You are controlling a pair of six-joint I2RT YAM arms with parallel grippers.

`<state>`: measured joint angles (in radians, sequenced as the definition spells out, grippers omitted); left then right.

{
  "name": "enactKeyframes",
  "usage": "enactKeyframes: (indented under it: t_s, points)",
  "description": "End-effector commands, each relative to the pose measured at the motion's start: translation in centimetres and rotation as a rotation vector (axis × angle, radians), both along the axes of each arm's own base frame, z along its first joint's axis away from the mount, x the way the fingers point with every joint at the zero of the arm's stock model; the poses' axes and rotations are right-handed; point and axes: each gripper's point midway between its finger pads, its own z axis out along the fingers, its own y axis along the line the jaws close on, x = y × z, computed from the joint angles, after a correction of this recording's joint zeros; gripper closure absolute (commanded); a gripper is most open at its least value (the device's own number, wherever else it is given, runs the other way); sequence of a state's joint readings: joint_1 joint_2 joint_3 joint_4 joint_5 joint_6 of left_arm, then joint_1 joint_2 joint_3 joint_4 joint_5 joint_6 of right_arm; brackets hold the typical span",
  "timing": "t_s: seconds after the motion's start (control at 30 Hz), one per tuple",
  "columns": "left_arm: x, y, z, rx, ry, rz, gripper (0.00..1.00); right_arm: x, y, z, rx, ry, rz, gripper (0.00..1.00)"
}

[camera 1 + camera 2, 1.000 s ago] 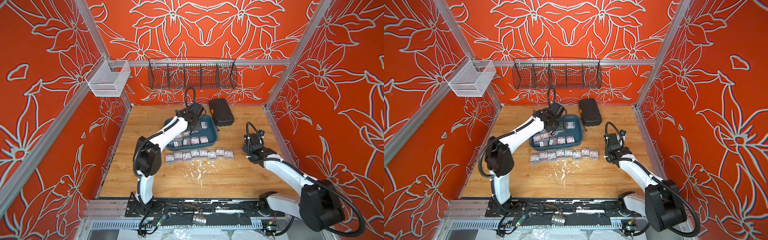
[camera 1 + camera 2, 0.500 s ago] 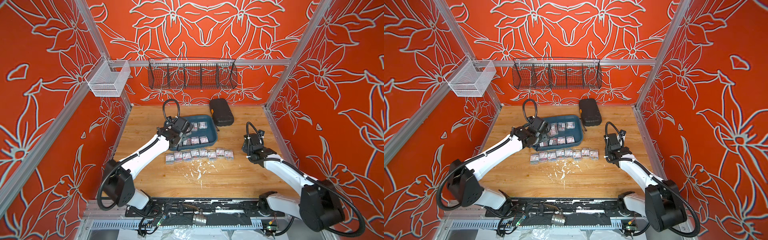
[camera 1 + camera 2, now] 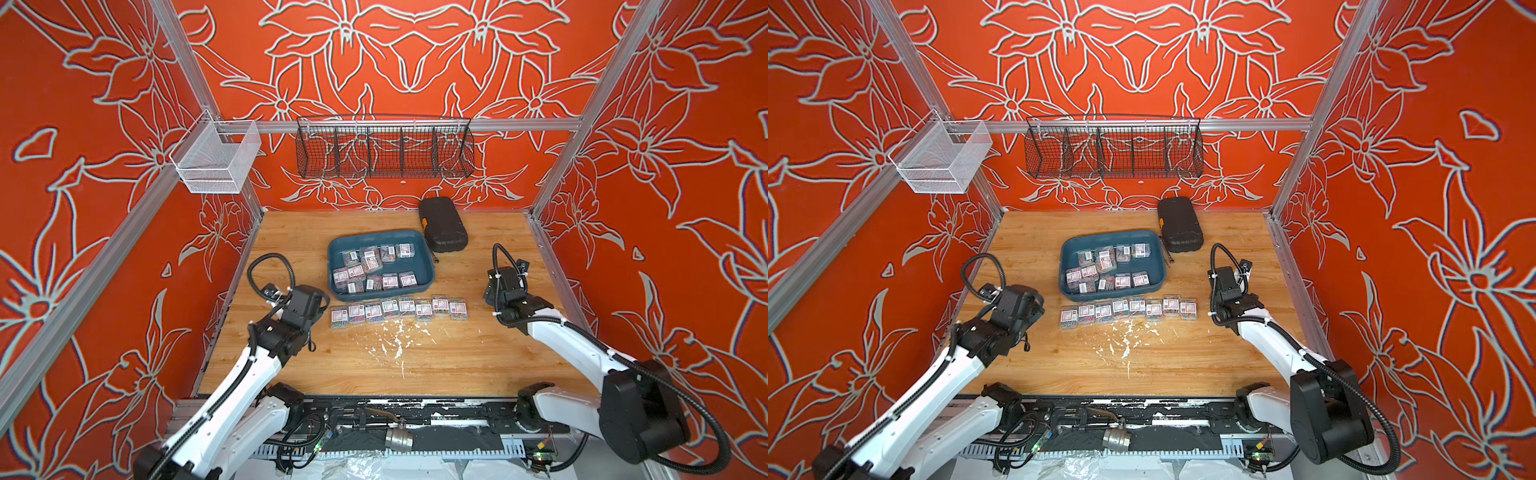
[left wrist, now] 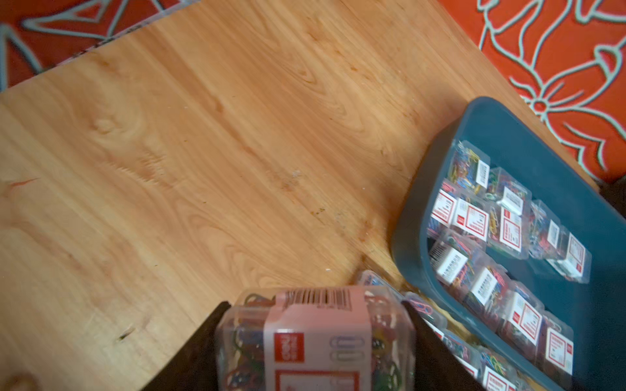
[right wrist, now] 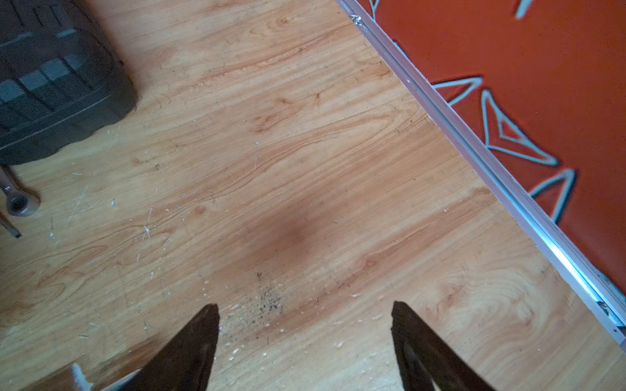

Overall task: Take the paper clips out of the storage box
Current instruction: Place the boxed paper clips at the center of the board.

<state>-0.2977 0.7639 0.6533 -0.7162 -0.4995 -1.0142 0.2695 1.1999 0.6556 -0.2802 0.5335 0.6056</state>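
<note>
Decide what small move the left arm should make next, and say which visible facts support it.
Probably lower the left gripper so that it sets its load on the table at the end of the row of boxes nearest that arm. Its jaws are clamped on a box of paper clips, already outside the storage box, with bare wood below.
</note>
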Motion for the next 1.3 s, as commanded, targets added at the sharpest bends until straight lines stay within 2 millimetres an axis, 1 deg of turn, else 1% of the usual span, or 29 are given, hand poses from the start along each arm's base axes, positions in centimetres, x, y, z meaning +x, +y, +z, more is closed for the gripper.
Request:
enactKeyframes:
  t_s: [0.0,0.13,0.33,0.43,0.53,0.7,0.8,0.93,1.03,1.13,1.27]
  points:
    - [-0.7,0.8,-0.7,-0.036,-0.015,0.038,0.54,0.0,-0.1,0.7,0.007,-0.016,-0.004,0.18]
    - [-0.8,0.8,-2.1,-0.054,0.047,0.039,0.55,-0.1,-0.1,0.7,0.009,-0.016,-0.003,0.18]
    - [-0.6,-0.1,-4.7,-0.126,0.125,0.06,0.56,-0.2,0.0,0.7,0.013,-0.021,0.001,0.18]
    - [-0.9,-0.6,-6.0,-0.174,0.16,0.092,0.56,-0.2,0.0,0.6,0.012,-0.019,0.002,0.18]
    - [-1.7,-0.3,-6.8,-0.199,0.2,0.16,0.57,-0.1,0.0,0.7,0.012,-0.021,0.002,0.18]
    - [-2.4,-0.4,-7.7,-0.232,0.236,0.223,0.58,-0.2,0.0,0.6,0.013,-0.017,0.003,0.18]
    - [-2.0,-0.6,-8.3,-0.237,0.251,0.224,0.58,-0.1,0.0,0.6,0.014,-0.018,0.003,0.18]
    - [-1.8,-0.8,-9.8,-0.231,0.324,0.244,0.59,-0.1,0.0,0.6,0.012,-0.016,0.003,0.18]
    - [-1.3,-1.3,-10.5,-0.239,0.359,0.236,0.59,-0.1,0.0,0.6,0.013,-0.018,0.003,0.18]
    - [-1.2,-1.6,-11.1,-0.245,0.385,0.241,0.59,-0.1,0.0,0.6,0.012,-0.016,0.005,0.18]
    - [-0.9,-1.7,-11.7,-0.256,0.387,0.252,0.58,0.0,0.1,0.6,0.012,-0.015,0.004,0.18]
